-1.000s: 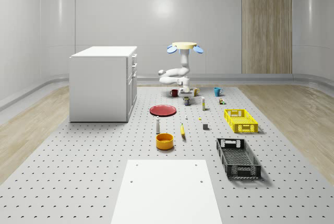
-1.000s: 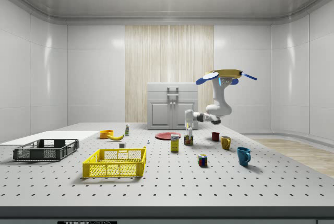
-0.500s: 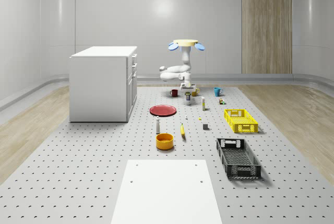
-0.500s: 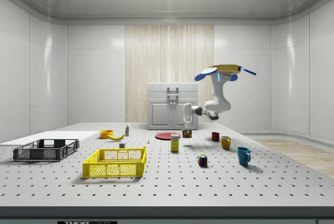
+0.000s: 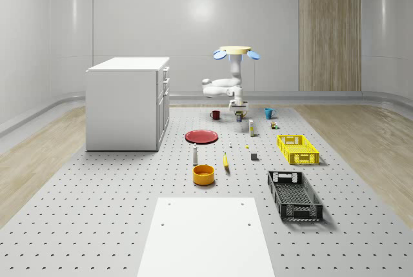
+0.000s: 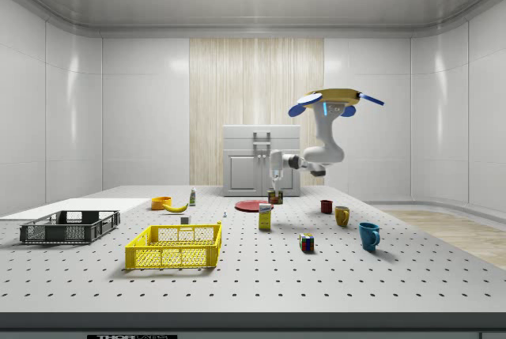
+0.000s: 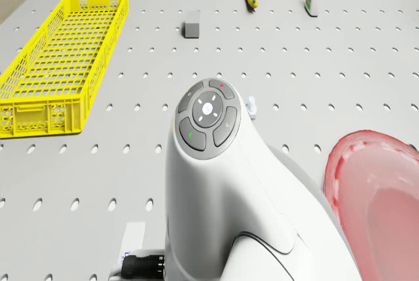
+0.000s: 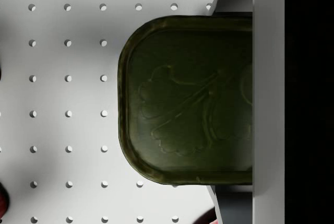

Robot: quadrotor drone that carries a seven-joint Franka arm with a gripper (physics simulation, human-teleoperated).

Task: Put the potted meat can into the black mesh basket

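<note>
The drone (image 6: 335, 102) hovered in the upper middle of the side view, above the far part of the pegboard table (image 6: 316, 276), with its white arm (image 6: 320, 153) bent down toward the side view's left. The gripper (image 6: 275, 189) hung just above the table and was clamped on the meat can (image 6: 275, 196), which was lifted clear of the surface. In the wrist view the can (image 8: 188, 104) showed its dark embossed top, its one end cut off behind the pale edge of the gripper's body; parts of both fingers showed at the can's upper and lower sides.

In the whole-scene view the drone (image 5: 235, 51) sat at upper centre, and the gripper (image 5: 239, 110) and can were too small there to tell apart. The black basket (image 5: 294, 195) lay in the lower right of that view, well apart from the can, with the yellow basket (image 5: 297, 148) above it in the frame. In the drone view the arm (image 7: 229, 183) blocked the gripper, and a red plate (image 7: 380, 183) was cut off at the right edge.
</note>
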